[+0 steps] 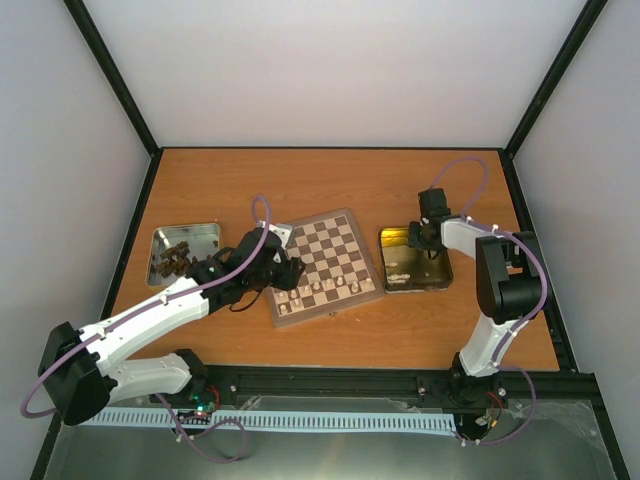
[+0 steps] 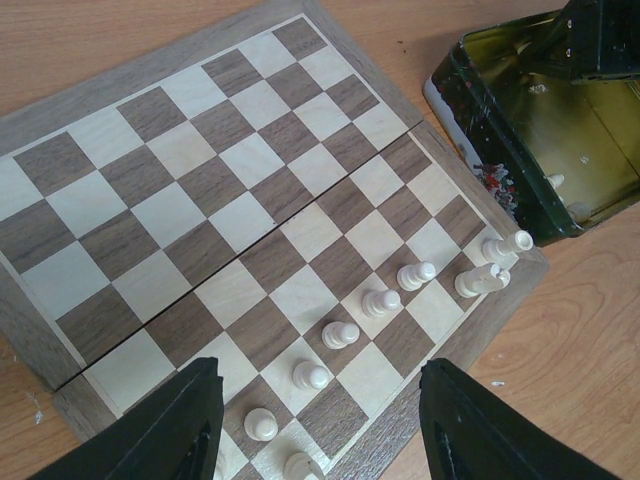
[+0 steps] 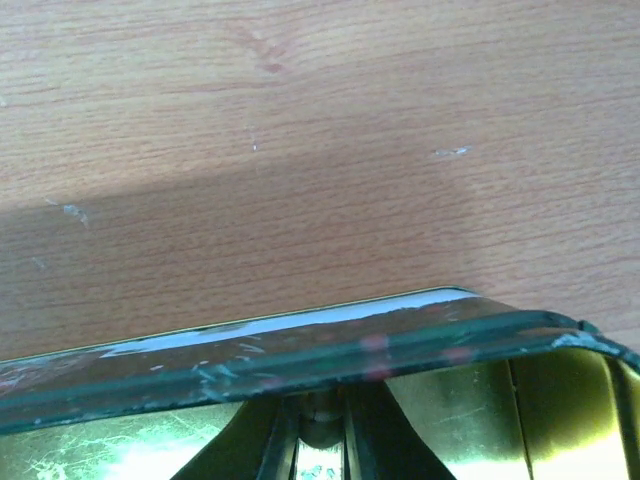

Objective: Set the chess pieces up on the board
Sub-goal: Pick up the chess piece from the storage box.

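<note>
Plain white walls (image 1: 330, 70) close in the wooden table (image 1: 330, 180) on three sides, with black posts (image 1: 110, 75) running up the corners. Soft, even light falls on the orange-brown tabletop. A black rail (image 1: 330, 380) runs along its near edge above a grey surface (image 1: 330, 455).

Your left arm (image 1: 150, 320) reaches from lower left toward frame centre, and your left gripper (image 2: 320, 400) points down with fingers spread apart. Your right arm (image 1: 500, 290) folds at the right, its right gripper (image 1: 420, 238) closed tight.
</note>
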Controlling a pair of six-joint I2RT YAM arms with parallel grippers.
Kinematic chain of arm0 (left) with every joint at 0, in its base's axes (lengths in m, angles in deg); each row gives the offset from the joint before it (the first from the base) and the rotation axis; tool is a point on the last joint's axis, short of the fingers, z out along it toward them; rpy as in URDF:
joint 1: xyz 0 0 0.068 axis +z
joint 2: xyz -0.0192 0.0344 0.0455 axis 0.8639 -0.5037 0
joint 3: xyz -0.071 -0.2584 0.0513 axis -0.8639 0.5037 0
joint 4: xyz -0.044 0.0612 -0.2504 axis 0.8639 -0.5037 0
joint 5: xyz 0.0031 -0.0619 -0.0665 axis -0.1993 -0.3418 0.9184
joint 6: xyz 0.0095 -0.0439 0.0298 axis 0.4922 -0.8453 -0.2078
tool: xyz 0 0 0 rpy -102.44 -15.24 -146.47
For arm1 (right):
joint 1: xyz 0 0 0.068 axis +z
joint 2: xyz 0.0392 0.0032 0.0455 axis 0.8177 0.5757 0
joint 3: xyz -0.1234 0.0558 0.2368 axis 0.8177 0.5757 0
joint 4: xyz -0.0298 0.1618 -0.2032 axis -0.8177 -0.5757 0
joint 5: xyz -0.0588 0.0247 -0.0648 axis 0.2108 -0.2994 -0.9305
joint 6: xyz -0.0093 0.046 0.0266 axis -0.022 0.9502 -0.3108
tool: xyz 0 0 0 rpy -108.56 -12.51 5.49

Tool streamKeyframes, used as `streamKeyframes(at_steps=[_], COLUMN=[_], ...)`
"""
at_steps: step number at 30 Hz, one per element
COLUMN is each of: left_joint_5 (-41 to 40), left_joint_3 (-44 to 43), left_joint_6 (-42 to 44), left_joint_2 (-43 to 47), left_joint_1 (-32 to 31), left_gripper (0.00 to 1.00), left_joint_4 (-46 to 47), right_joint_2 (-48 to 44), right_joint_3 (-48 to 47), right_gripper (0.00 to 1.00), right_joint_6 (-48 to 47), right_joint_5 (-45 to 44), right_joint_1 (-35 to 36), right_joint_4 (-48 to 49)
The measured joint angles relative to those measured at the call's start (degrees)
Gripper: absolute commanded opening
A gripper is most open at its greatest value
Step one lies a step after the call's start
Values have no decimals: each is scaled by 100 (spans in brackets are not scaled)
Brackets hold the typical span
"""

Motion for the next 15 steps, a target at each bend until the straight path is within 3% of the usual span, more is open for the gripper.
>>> streamKeyframes(at_steps=[6,15], left_joint_5=[4,273], left_joint_3=[0,2], left_joint_6=[-39,-321], left_joint_2=[0,0], left_joint_1=[4,109], left_gripper=[55,60], left_joint_4=[7,212], right_joint_2=[-151,-1550], right_joint_3=[46,660], right_gripper=[5,5], right_joint_6=[2,-120], right_joint_5=[-7,942], right_joint_1=[92,426], right_joint_4=[-122,-61])
